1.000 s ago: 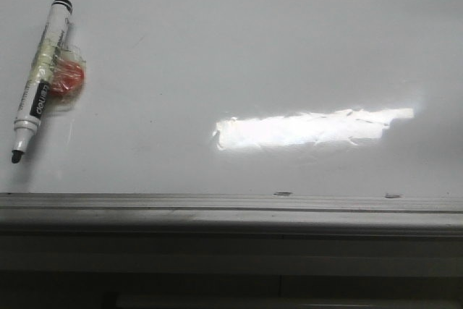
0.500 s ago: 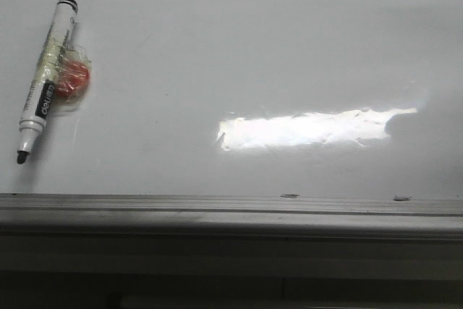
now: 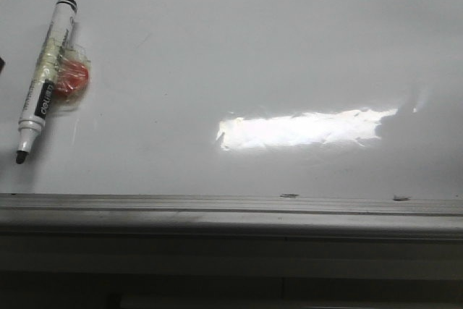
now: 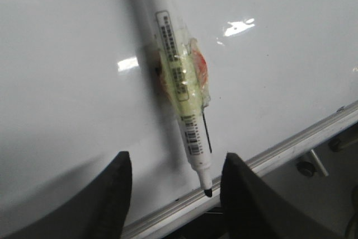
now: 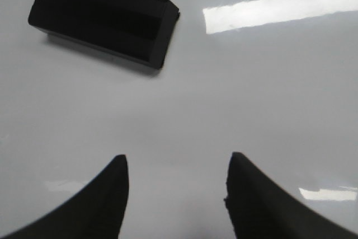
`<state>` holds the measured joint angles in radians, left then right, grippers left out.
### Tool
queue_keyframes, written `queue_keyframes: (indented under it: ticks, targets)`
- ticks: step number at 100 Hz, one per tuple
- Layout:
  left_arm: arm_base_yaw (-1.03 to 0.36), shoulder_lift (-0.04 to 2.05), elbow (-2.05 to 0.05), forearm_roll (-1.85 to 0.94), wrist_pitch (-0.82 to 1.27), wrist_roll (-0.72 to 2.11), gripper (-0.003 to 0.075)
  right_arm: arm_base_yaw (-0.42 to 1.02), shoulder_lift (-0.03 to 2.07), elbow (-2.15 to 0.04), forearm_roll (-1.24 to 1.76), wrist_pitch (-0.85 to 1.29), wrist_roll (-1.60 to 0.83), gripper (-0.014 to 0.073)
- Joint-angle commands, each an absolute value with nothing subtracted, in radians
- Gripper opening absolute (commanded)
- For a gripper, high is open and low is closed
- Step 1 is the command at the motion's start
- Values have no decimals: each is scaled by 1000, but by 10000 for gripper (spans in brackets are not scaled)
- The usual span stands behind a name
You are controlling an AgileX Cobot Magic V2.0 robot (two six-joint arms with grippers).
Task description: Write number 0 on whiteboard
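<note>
Front view first: the marker [image 3: 45, 81], cap off with a red lump taped to its barrel, has stayed in the same spot on the whiteboard [image 3: 239, 41] over the last second and still lies flat on the board near its left side, tip toward the grey frame [image 3: 231, 206]. We see no number 0 drawn anywhere yet, so writing hasn't begun. From the left wrist our left gripper [image 4: 174, 186] has its fingers spread wide and empty just over the marker's tip, which we read as lining up the pickup, while our right gripper [image 5: 176, 186] hangs equally spread and empty near a black block [image 5: 103, 19].
</note>
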<state>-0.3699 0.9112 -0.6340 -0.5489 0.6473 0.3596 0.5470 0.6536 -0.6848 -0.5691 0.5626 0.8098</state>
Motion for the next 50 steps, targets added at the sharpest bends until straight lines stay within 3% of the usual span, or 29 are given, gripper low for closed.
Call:
queue_keyframes:
  ticks: [1,50]
  targets:
    - [-380,947,-670,-631,573,352,337,547,654,-723,-596,496,803,350]
    - [-380,1061,-670,-654,554,352,334,547,654,-718,-596,496,803,350]
